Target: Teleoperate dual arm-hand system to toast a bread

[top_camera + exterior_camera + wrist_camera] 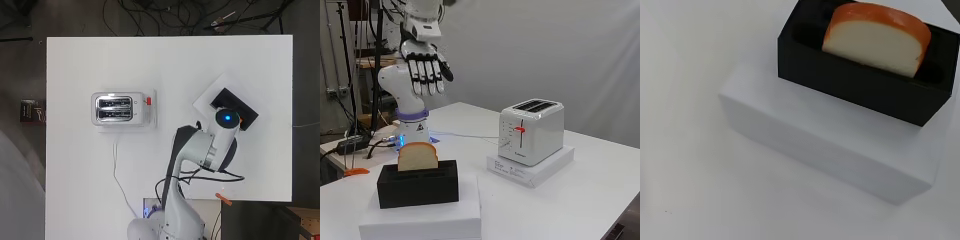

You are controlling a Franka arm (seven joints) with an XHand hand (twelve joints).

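Observation:
A slice of bread (417, 155) (875, 36) with an orange-brown crust stands upright in a slot of a black holder (418, 185) (860, 80) (234, 106). The holder rests on a white box (425, 216) (830, 145) (205, 99). My hand (426, 70) hangs well above the bread, fingers straight and pointing down, holding nothing. In the overhead view the arm covers the hand and the bread. A white two-slot toaster (122, 108) (531, 131) with a red lever (520, 130) (148, 101) stands on a flat white box (530, 165), apart from the holder.
The toaster's cable (117, 175) runs over the white table (85, 170) toward the arm's base. An orange piece (356, 172) lies at the table's edge near the base. Cables lie on the floor beyond the far edge.

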